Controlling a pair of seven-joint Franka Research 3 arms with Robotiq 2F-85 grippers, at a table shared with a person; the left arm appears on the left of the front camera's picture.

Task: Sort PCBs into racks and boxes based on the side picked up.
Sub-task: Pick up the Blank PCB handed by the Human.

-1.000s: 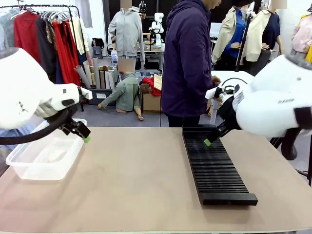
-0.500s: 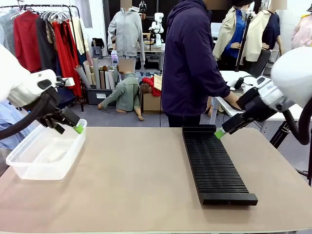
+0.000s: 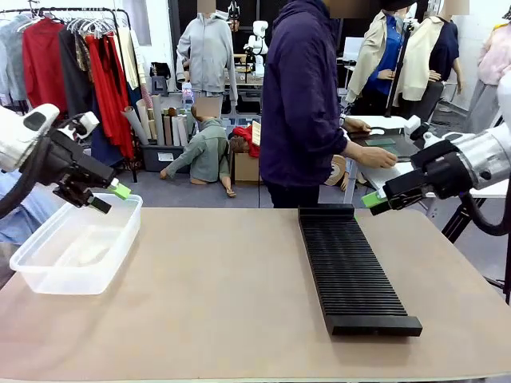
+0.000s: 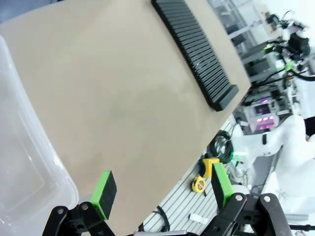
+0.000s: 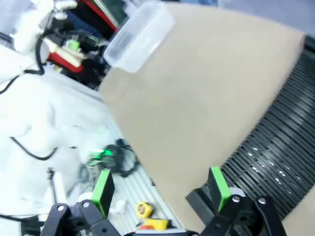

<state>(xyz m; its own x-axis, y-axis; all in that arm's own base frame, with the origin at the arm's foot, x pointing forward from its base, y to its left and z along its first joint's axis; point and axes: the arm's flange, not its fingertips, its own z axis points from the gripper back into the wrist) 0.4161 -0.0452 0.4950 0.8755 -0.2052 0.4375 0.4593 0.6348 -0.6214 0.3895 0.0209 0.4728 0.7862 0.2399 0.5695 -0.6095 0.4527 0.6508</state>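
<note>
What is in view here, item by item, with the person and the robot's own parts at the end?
table: one, tan, across the foreground.
rack: one, black, finely slotted, right of the table's middle, running away from the robot.
tub: one, clear plastic, at the table's left edge.
clothes rail: one, hung with red and grey garments, far left behind the table.
person: one, in a dark jacket, at the far side behind the rack.
hands: two, the person's, reaching over a side table at the right.
left gripper: black with green pads, open, above the tub's far rim.
right gripper: black with green pads, open, in the air just right of the rack's far end.
</note>
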